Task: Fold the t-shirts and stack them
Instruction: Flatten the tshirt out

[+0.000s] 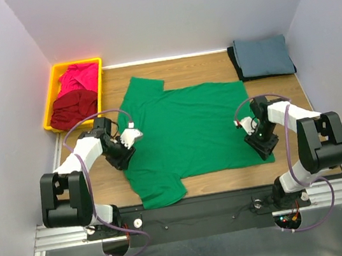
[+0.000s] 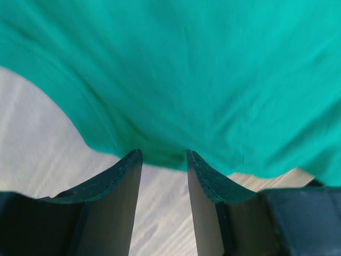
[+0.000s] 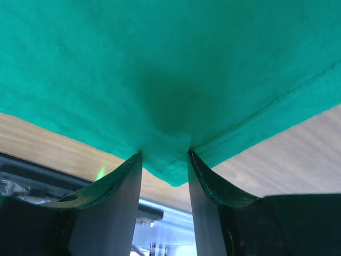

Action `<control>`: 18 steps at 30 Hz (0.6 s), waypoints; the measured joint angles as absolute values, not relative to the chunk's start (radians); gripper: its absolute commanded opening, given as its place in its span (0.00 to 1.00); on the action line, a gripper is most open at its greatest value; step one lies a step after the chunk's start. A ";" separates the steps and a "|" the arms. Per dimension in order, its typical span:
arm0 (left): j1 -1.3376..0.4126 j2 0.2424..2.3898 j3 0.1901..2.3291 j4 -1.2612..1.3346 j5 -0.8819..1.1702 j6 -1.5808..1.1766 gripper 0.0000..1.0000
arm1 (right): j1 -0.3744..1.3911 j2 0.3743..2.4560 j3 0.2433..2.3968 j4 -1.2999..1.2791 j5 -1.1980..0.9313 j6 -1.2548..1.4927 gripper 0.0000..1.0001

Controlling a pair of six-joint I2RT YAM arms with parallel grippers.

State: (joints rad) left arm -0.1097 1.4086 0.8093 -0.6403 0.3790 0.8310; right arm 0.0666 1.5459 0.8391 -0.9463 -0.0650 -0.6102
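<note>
A bright green t-shirt [image 1: 190, 128] lies spread flat on the wooden table [image 1: 211, 70], neck to the left and hem to the right. My left gripper [image 1: 124, 157] sits low at the shirt's left edge between the sleeves. In the left wrist view the left gripper [image 2: 164, 154] is open, and the green cloth's [image 2: 202, 69] edge reaches its fingertips. My right gripper [image 1: 264, 146] is at the near right hem corner. In the right wrist view the right gripper [image 3: 164, 156] stands open, with the corner of the green cloth [image 3: 160, 64] hanging between its tips.
A yellow bin [image 1: 50, 94] at the back left holds a magenta pink shirt [image 1: 80, 77] and a dark red shirt [image 1: 77, 108]. At the back right a folded blue-grey shirt [image 1: 263, 56] rests on a black one [image 1: 234, 60]. Grey walls close in both sides.
</note>
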 measured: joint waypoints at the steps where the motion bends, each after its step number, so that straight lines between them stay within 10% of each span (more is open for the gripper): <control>1: -0.110 1.393 0.794 -0.639 0.364 0.839 0.50 | 0.067 1.546 0.834 -0.946 -0.059 -0.611 0.45; 18: -0.099 1.315 0.799 -0.766 0.272 0.960 0.53 | 0.067 1.507 0.920 -1.098 -0.101 -0.703 0.54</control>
State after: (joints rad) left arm -0.0990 1.3151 0.7986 -0.7662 0.2718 0.9604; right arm 0.0666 1.5070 0.9199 -1.0985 -0.1005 -0.7033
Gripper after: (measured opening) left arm 0.512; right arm 0.517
